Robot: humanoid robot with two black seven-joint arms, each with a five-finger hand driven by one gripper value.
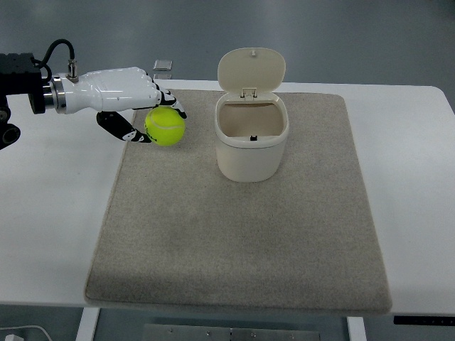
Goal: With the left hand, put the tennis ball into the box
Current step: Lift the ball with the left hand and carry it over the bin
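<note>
A yellow-green tennis ball (165, 126) is at the far left of the beige mat (242, 234). My white left hand (151, 117) comes in from the left edge and has its fingers curled around the ball, thumb below and fingers above. The ball is lifted off the mat. To the right of the ball stands the box, a cream bin (251, 136) with its hinged lid (251, 69) flipped up and back; its inside looks empty. The right hand is out of view.
The mat lies on a white table (50, 213) whose front edge runs along the bottom. A small grey block (163, 66) sits at the table's far edge behind my hand.
</note>
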